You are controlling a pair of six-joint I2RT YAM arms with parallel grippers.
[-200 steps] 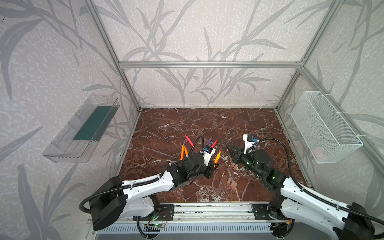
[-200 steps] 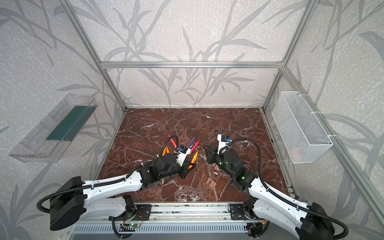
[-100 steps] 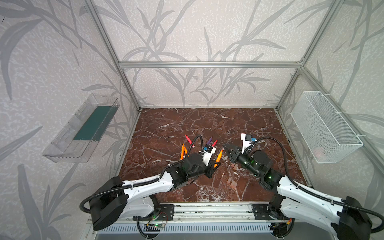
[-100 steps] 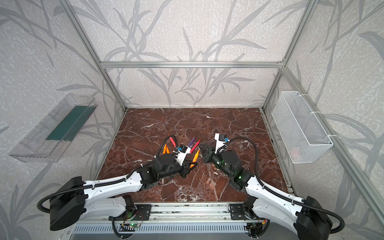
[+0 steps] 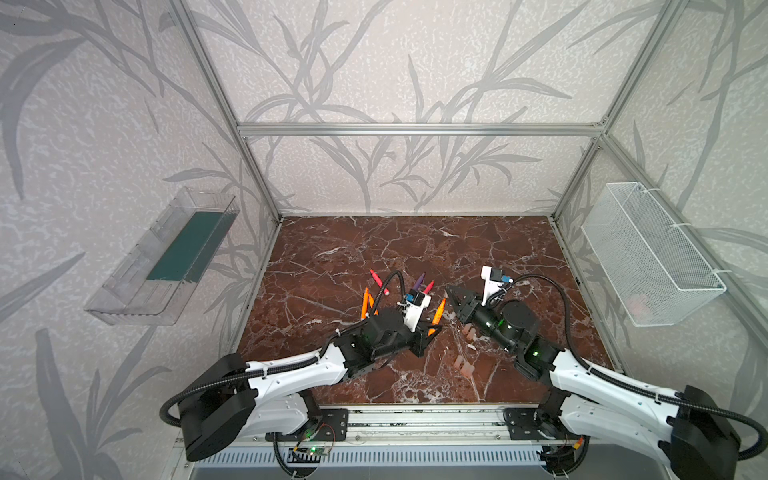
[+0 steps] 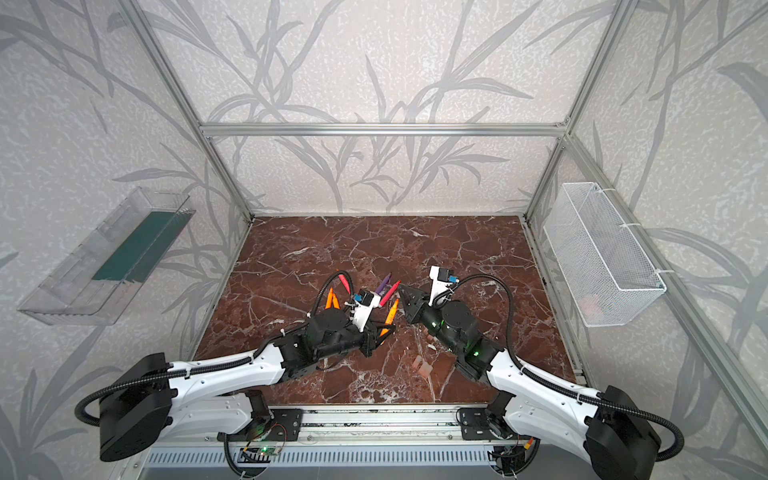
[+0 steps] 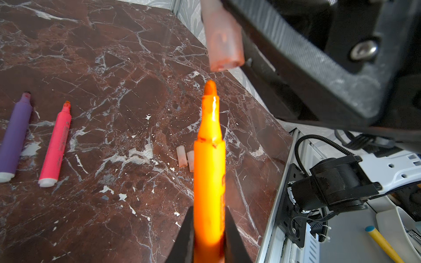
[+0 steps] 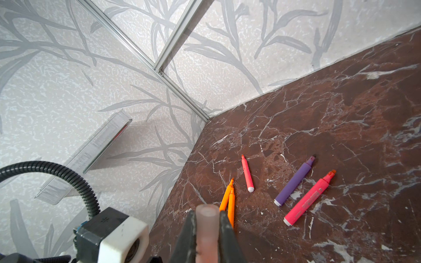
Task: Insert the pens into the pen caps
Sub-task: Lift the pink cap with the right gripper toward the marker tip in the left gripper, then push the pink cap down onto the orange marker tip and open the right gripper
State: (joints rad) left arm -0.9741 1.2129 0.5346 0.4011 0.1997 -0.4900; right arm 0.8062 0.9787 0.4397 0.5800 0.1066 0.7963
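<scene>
My left gripper point(image 7: 209, 214) is shut on an orange pen point(image 7: 209, 159), whose bare tip points at the open mouth of a pale pink pen cap point(image 7: 224, 45). A small gap separates tip and cap. That cap point(image 8: 207, 225) is clamped in my shut right gripper point(image 8: 207, 216). In a top view the two grippers point(image 5: 430, 330) point(image 5: 451, 293) face each other at the table's middle. A purple pen point(image 8: 293, 182), two red-pink pens point(image 8: 307, 200) point(image 8: 247, 174) and two orange pens point(image 8: 229, 198) lie uncapped on the marble. Loose pen caps point(image 5: 469, 332) point(image 5: 463, 365) lie below the right arm.
A clear plastic bin point(image 5: 166, 257) hangs on the left wall and a white wire basket point(image 5: 648, 257) on the right wall. An aluminium rail point(image 5: 415, 415) runs along the table's front edge. Two more caps point(image 7: 182, 156) lie close behind the held pen.
My right gripper has moved left with the cap, closer to the tip of the orange pen. The left gripper and its pen have hardly moved.
</scene>
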